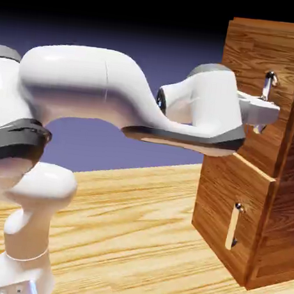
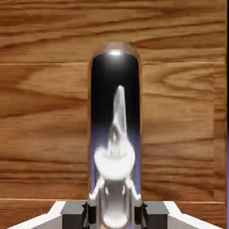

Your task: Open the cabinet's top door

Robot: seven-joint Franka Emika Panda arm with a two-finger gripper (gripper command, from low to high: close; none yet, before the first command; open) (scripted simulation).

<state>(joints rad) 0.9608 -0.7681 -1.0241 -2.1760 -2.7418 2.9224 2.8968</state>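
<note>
Exterior view: the white arm reaches level to the cabinet (image 1: 255, 155) at the table's (image 1: 133, 238) far right edge — its gripper (image 1: 264, 111) at the top door's (image 1: 258, 66) silver bar handle (image 1: 268, 86); hand view: fingers (image 2: 89, 210) clamped tight on the mirrored handle (image 2: 115, 134) — wood grain behind.

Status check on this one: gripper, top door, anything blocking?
Gripper shut on the top door's handle. Top door not visibly swung out from the cabinet. Nothing in the way.
</note>
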